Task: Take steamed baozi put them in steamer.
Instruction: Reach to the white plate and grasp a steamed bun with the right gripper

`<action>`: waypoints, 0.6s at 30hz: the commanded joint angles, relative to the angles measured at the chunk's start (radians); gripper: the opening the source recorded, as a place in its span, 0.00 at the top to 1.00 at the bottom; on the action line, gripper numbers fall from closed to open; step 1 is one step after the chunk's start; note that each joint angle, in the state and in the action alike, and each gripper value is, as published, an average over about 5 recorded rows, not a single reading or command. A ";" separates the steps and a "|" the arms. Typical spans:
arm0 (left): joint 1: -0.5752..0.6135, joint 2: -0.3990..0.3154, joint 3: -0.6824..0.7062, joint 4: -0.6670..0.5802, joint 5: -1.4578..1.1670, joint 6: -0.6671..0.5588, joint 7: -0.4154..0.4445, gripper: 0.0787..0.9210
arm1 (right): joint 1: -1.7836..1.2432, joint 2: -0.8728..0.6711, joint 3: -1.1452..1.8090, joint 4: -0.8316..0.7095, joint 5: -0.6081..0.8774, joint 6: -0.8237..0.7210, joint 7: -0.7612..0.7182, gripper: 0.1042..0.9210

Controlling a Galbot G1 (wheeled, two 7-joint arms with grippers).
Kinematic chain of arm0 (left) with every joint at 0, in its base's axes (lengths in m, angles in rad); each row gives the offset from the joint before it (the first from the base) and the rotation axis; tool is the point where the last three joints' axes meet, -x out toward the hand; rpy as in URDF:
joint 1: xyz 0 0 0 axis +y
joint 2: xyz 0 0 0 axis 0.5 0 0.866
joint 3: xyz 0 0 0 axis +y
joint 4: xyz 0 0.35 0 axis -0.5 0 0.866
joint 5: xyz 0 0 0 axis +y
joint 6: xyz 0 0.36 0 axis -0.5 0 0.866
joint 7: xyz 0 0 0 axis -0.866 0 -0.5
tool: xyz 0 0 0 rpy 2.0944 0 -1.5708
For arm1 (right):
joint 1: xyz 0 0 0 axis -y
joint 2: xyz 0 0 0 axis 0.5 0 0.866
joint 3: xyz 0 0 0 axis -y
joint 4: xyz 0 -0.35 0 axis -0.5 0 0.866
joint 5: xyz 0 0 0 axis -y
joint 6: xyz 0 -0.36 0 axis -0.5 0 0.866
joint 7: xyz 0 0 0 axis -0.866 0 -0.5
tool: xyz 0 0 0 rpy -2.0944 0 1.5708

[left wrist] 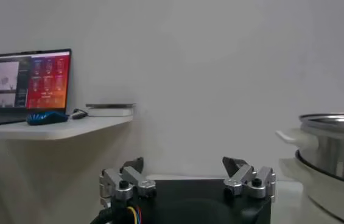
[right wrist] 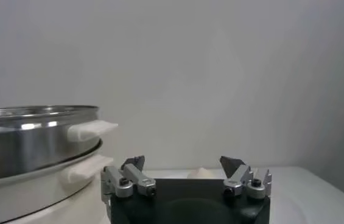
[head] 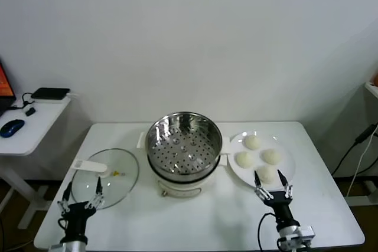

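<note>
Buns, four steamed baozi (head: 258,157), are seen on a flat white plate (head: 238,171) at the right of the white worktop (head: 207,231). They are round, so no long axis or pointing direction can be told; they lie as a loose cluster, one at the far side (head: 253,142), two in the middle row and one nearest the robot (head: 266,173). The steamer (head: 183,146) stands just left of the plate, at the middle of the worktop, upright with its mouth upward and its perforated tray exposed; white side handles are seen at its rim. A glass lid (head: 108,176) with a white handle lies flat on the worktop to the left of the steamer.

The right tool (head: 273,183) is held well above the worktop at the near edge of the plate, just short of the nearest bun, its jaws spread wide and holding nothing. The left tool (head: 82,199) is parked at the near edge of the glass lid, its jaws also spread wide and empty. Between the plate and the steamer's mouth only the steamer's raised wall stands. At the far left a side desk (head: 35,119) carries a blue mouse (head: 12,127) and a laptop (left wrist: 28,85).
</note>
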 commanded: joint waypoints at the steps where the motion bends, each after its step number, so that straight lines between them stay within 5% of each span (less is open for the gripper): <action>1: 0.002 -0.048 0.011 -0.001 0.007 -0.003 0.001 0.12 | 0.089 -0.060 0.004 0.001 -0.006 -0.119 0.046 0.12; 10: 0.000 -0.045 0.039 0.006 0.028 -0.018 0.000 0.12 | 0.402 -0.291 -0.093 -0.095 -0.005 -0.444 0.070 0.12; 18: 0.001 -0.041 0.054 0.013 0.037 -0.034 0.000 0.12 | 0.698 -0.451 -0.292 -0.171 -0.074 -0.726 -0.060 0.12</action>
